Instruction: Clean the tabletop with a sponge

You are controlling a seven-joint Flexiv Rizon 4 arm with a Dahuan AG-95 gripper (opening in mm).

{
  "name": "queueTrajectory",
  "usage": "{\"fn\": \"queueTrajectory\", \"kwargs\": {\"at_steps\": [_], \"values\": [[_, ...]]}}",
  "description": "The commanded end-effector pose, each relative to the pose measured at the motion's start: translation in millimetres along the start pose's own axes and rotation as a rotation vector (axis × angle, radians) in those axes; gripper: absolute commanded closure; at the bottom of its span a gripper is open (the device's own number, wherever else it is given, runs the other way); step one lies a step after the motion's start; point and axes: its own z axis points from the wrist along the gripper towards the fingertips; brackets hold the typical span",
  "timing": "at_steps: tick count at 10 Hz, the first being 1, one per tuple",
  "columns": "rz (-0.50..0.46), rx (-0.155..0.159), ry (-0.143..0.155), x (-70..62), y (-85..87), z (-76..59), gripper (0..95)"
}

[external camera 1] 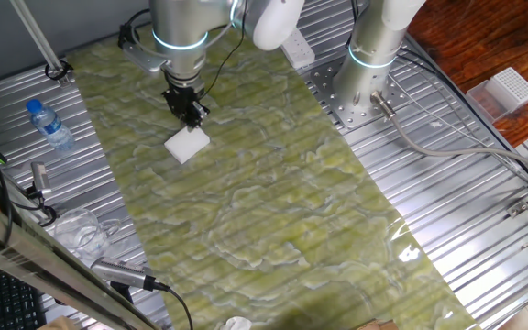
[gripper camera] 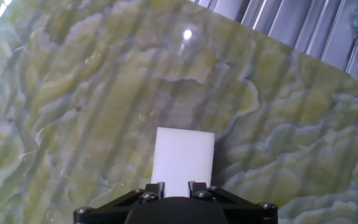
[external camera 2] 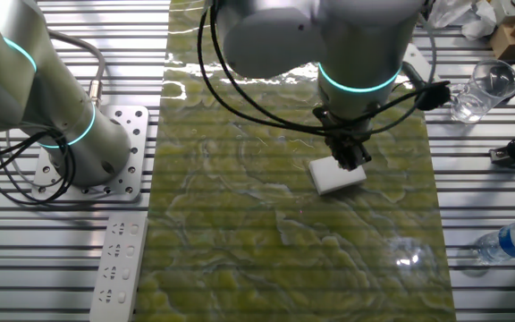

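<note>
The sponge (external camera 1: 188, 144) is a small white block resting flat on the yellow-green marbled tabletop (external camera 1: 273, 211), toward its far left part. My black gripper (external camera 1: 192, 114) hangs above the sponge's rear edge and is not gripping it. From the other side the sponge (external camera 2: 336, 174) sits just below the gripper (external camera 2: 350, 156) on the tabletop (external camera 2: 266, 250). The hand view shows the sponge (gripper camera: 183, 160) just past both fingertips (gripper camera: 156, 190), lying flat on the tabletop (gripper camera: 73, 106).
Ribbed metal panels (external camera 1: 447, 183) flank the sheet. A water bottle (external camera 1: 49, 124) and a clear crumpled cup (external camera 1: 79, 229) lie left of it. A second arm's base (external camera 1: 367, 87) stands at the back right. A white power strip (external camera 2: 116, 268) and a glass (external camera 2: 481, 89) lie beside the sheet.
</note>
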Motion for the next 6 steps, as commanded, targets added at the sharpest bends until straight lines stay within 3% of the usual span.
{"fn": "queueTrajectory", "kwargs": {"at_steps": [1,5,6], "values": [[-0.006,-0.007,0.001,-1.9,-0.2,-1.8,76.0],[0.027,-0.001,0.009,-1.4,-0.9,-2.5,76.0],[0.018,-0.004,0.015,-1.4,-0.9,-2.5,95.0]]}}
